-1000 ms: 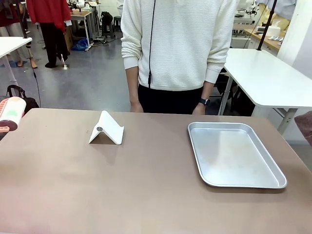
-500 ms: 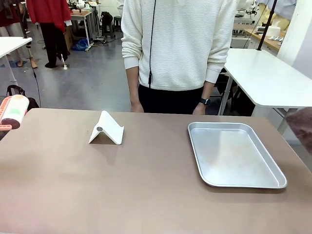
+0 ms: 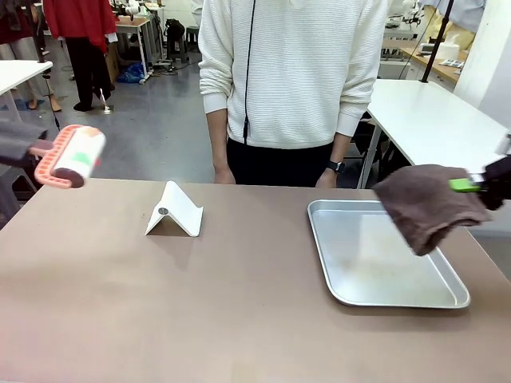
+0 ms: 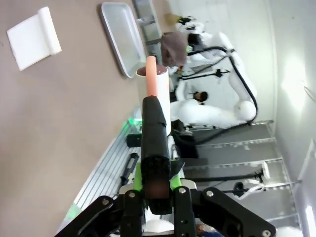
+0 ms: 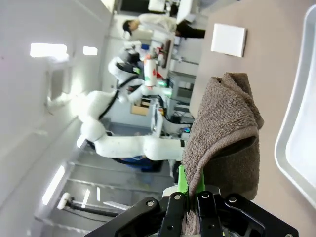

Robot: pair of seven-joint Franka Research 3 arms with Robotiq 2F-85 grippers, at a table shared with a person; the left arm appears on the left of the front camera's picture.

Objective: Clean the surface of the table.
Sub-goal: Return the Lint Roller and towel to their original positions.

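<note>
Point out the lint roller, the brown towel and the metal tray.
lint roller [image 3: 80, 155], front view, on its white sticky drum.
brown towel [image 3: 427, 203], front view, on the middle of the hanging cloth.
metal tray [image 3: 351, 302], front view, on its near rim.

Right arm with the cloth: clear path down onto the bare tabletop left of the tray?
Probably yes. The right gripper is shut on the brown cloth above the metal tray. The table left of it is bare up to the white stand.
</note>
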